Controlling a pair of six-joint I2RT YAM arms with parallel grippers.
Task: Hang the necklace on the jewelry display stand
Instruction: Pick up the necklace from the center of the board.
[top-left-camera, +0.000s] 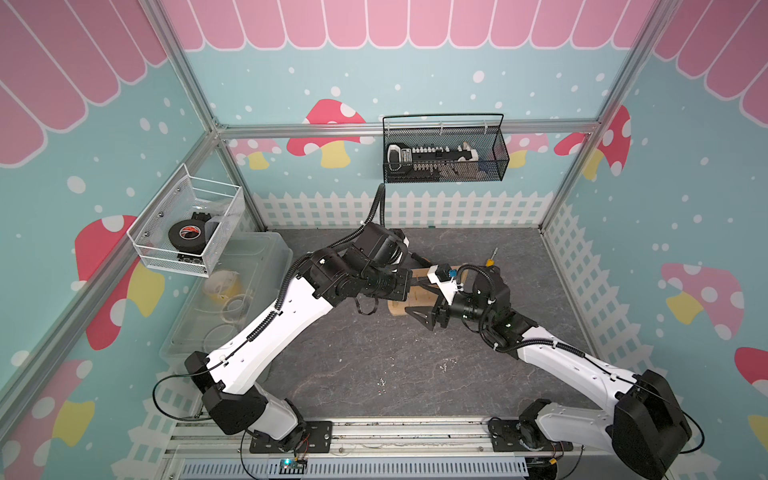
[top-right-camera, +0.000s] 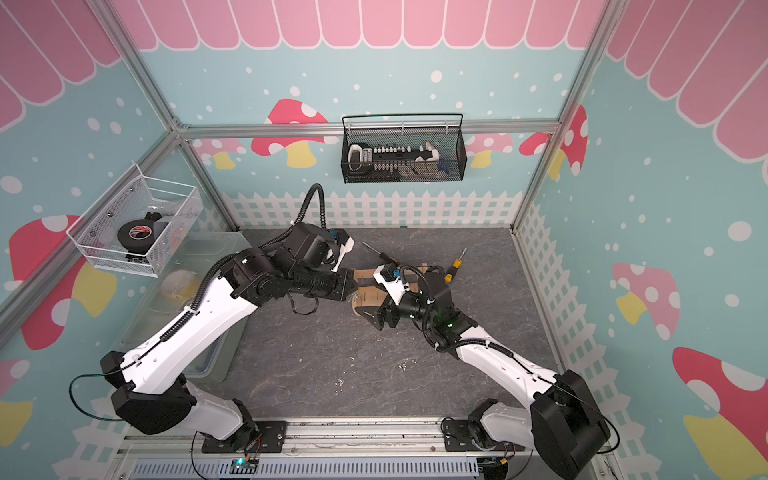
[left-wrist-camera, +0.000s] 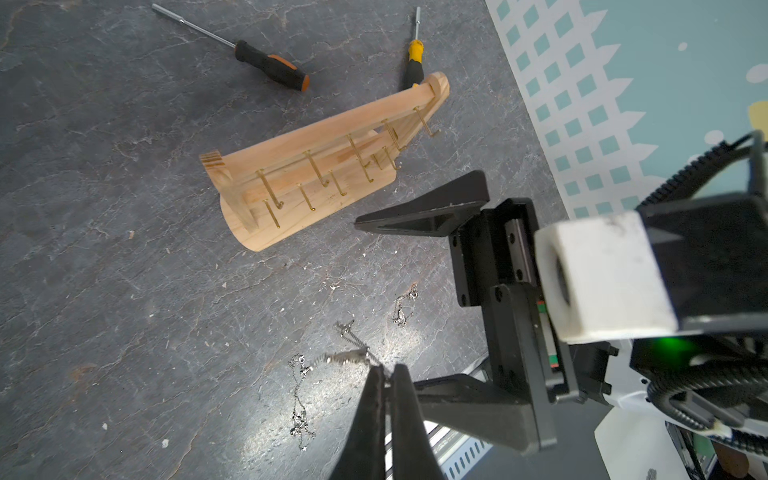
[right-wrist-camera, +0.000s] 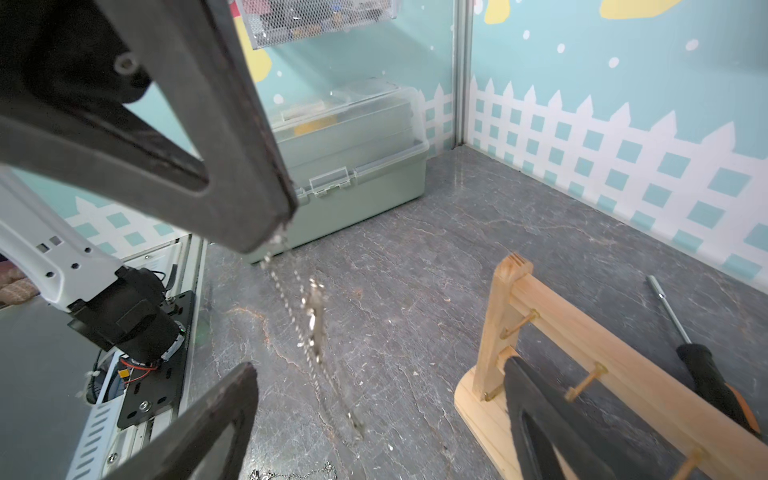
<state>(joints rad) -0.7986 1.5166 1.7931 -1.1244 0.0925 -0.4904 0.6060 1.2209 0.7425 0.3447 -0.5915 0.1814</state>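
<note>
Silver necklace (right-wrist-camera: 313, 316) held, not hung yet.
The left claw (left-wrist-camera: 386, 374) pinches its chain near the jewelry display stand (left-wrist-camera: 316, 137) in the middle of the bench (left-wrist-camera: 124, 291); the right claw (right-wrist-camera: 379, 365) is spread wide. Hooking a peg (left-wrist-camera: 316, 170) is left.

Pale-wood jewelry display stand (left-wrist-camera: 291, 145), gold pegs (left-wrist-camera: 316, 168); seemingly silver necklace (right-wrist-camera: 315, 316)

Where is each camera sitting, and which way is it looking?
Top views: high overhead, side by side, looking down at the table; left arm and right arm show.
Left wrist: on the left arm, looking past the left end effector at the stand.
Right wrist: on the right arm, looking past the open right end effector toward the box.
Shared: both wrist views show the necklace and stand.
</note>
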